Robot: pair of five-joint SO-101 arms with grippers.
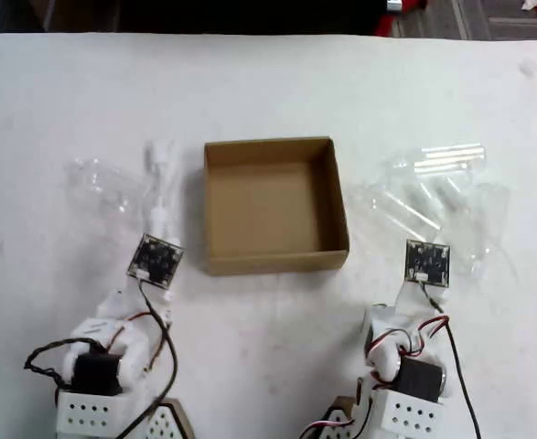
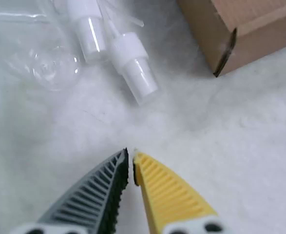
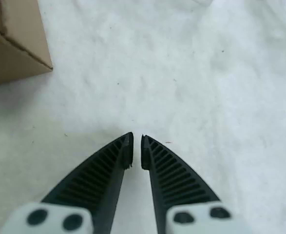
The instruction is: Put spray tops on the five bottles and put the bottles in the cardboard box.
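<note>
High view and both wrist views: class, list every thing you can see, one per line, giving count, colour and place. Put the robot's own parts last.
Open cardboard box: one, brown, middle of the table, nothing inside.
Clear plastic bottles: several, overlapping so the count is unclear, transparent, lying on the right arm's side of the box.
Clear round bottle: at least one, transparent, on the left arm's side, next to the spray tops.
White plastic spray tops: at least two, white, lying between that bottle and the box.
Table: one, white.
Left gripper: one, grey and yellow, shut, empty, short of the spray tops.
Right gripper: one, black, shut, empty, over bare table near a box corner.
</note>
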